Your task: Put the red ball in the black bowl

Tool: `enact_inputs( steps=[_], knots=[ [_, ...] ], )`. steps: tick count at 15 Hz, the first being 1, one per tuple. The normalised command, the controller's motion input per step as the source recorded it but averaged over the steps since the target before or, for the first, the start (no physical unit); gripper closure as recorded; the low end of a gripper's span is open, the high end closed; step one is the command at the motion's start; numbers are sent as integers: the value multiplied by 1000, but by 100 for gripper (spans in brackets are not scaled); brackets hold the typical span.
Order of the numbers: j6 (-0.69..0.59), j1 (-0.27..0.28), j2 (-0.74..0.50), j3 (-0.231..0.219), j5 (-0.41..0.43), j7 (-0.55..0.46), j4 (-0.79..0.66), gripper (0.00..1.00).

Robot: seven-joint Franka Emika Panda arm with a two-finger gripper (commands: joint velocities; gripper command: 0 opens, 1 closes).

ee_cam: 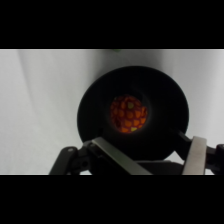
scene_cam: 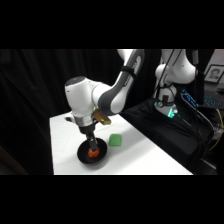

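Red ball (ee_cam: 128,114) inside black bowl (ee_cam: 92,100), jaws spread wide above, released, fingertips cut off below.

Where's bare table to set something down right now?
Free: the strip behind the green block toward the far edge, and the table's near right part past the block. Crowded: the near left, where the black bowl holds the red ball under the end effector.
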Motion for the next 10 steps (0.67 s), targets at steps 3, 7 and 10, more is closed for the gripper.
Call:
enact_inputs(
  steps=[3, 7, 10],
  knots=[
    [-341, -15, -323, -12, 45, -50, 18, 0],
    [-369, -9, -375, -14, 14, -37, -4, 0],
    [-389, -17, -311, -10, -10, -44, 53, 0]
  ],
)
